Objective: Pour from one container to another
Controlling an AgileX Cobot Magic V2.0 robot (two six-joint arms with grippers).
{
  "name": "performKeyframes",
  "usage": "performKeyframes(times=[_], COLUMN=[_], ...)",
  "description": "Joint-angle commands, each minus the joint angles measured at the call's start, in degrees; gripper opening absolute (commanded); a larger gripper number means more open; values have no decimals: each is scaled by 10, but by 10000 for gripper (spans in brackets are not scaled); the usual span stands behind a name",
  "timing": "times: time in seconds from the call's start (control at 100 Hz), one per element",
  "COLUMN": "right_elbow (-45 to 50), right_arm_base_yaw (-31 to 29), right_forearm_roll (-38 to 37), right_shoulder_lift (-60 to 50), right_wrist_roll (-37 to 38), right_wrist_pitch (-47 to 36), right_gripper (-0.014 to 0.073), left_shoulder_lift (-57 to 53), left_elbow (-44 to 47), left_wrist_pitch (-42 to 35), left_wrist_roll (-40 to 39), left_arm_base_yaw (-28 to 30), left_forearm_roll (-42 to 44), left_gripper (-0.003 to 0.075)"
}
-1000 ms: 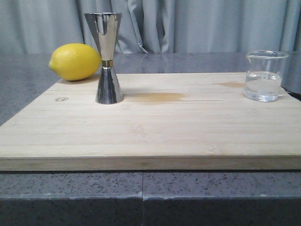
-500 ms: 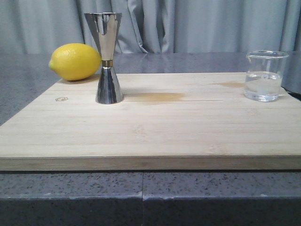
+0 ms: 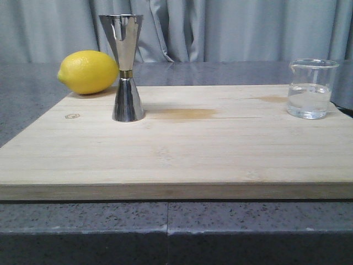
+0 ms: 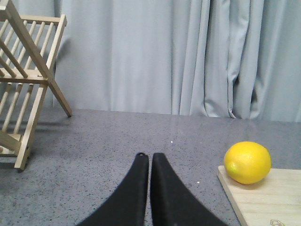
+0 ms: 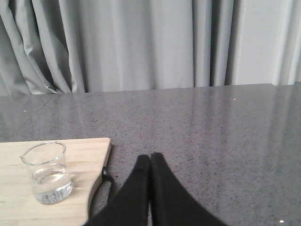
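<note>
- The left gripper (image 4: 149, 157) hangs over speckled grey stone countertop (image 4: 117, 141), its smooth black curved fingers pressed together and holding nothing.
- Ahead of it and off to one side, a glossy yellow lemon (image 4: 247, 162) sits at the corner of a pale bamboo cutting board (image 4: 268, 197); a slatted wooden drying rack (image 4: 26, 80) stands well apart on the other side.
- The right gripper (image 5: 150, 157) is likewise closed tip to tip, empty, above the same grey stone.
- The small clear glass beaker (image 5: 46, 172) with a pour lip stands upright near that gripper, on the board's rounded corner, partly filled with clear liquid.
- The tall, mirror-bright steel hourglass jigger (image 3: 125, 66) with a thin gold waist band stands upright just beside the lemon, far across the board from the beaker.
</note>
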Motion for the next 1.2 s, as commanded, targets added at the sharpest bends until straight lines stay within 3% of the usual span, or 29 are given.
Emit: performKeyframes(times=[0.0, 0.27, 0.98, 1.07, 1.19], right_elbow=[-61, -161, -163, -163, -163], right_arm_base_yaw=[-3, -3, -3, -3, -3], right_forearm_roll=[-15, -15, -11, -10, -13], right_shoulder_lift=[38, 113, 115, 115, 115], right_wrist_roll=[-26, -39, -33, -24, -24], right_wrist_pitch=[-1, 24, 39, 39, 41], right_gripper=[-72, -72, -67, 47, 333], left_shoulder_lift=[47, 139, 147, 147, 147], left_elbow=[-64, -146, -145, -145, -145], left_wrist_pitch=[-1, 18, 18, 20, 25], left_wrist_roll=[4, 4, 4, 4, 4], left_arm_base_yaw=[-5, -5, -5, -4, -4], left_forearm_roll=[16, 22, 22, 24, 39], left_gripper=[-19, -19, -18, 36, 306])
